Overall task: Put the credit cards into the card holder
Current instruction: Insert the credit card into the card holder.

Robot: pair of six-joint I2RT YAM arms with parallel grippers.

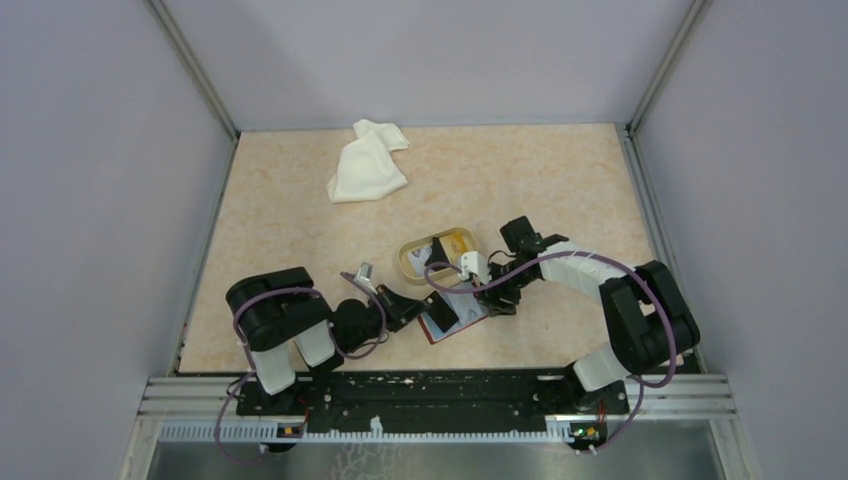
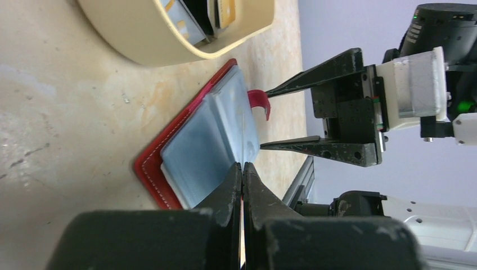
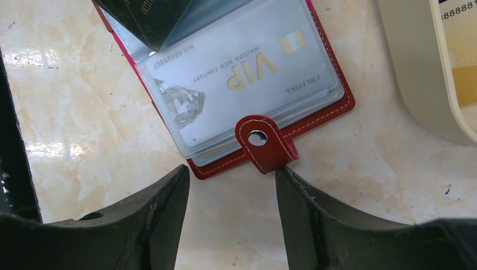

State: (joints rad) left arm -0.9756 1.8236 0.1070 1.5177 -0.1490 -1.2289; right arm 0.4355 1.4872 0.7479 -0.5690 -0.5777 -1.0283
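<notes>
Because the card holder (image 3: 323,117) must lie open for loading, we clamp the left gripper (image 2: 242,169) shut on a black card above the holder, poise the right gripper (image 3: 232,174) half open and empty astride its snap tab (image 3: 264,143), and leave other credit cards (image 2: 216,14) in the dish (image 2: 169,53) beside it.

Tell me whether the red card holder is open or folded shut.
Open. The card holder lies spread flat, clear pockets up, a silver VIP card showing inside one, its snap tab unfastened.
</notes>
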